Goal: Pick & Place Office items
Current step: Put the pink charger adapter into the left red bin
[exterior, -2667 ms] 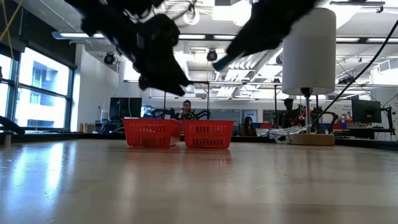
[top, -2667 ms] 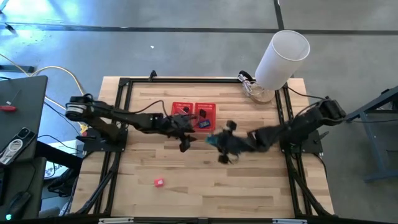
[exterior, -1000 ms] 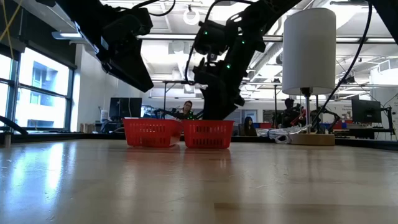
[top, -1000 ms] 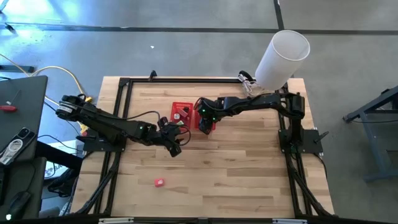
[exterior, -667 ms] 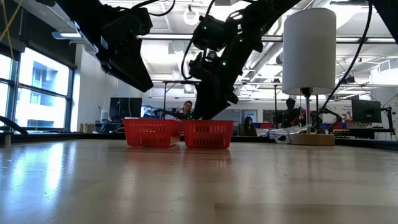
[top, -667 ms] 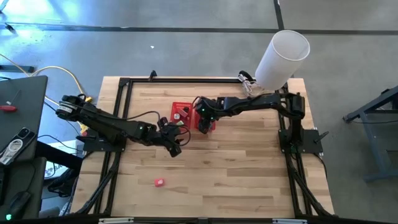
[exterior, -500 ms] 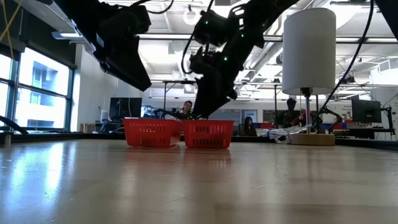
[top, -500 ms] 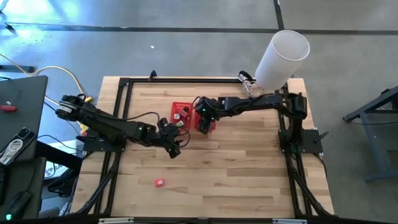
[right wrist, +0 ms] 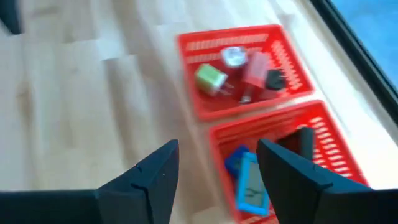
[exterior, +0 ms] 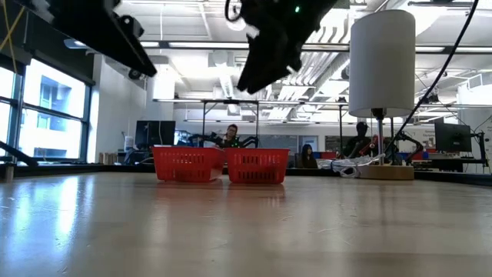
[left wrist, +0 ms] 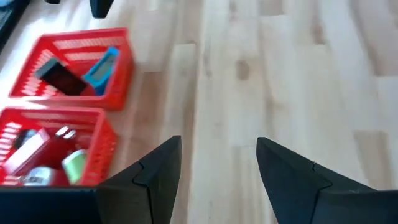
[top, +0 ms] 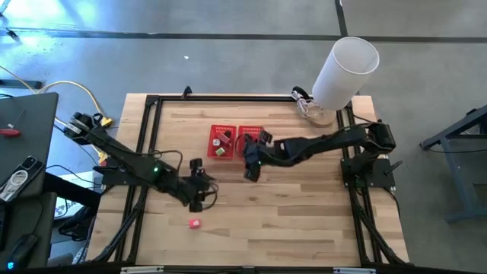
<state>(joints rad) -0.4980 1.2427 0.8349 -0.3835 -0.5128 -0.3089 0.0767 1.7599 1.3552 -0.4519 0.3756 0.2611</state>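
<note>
Both grippers, left (left wrist: 217,177) and right (right wrist: 217,177), hover with jaws spread (holding nothing) near the basket (top: 237,142).

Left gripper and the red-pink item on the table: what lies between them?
Nothing: the high view shows bare wood between the left gripper and the red-pink item.

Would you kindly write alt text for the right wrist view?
The right gripper, fingers open and empty, hangs above a wooden table and a red two-compartment basket. One compartment holds a teal item; the other a green item.

2 dark arms, black cabling, green LEDs.
</note>
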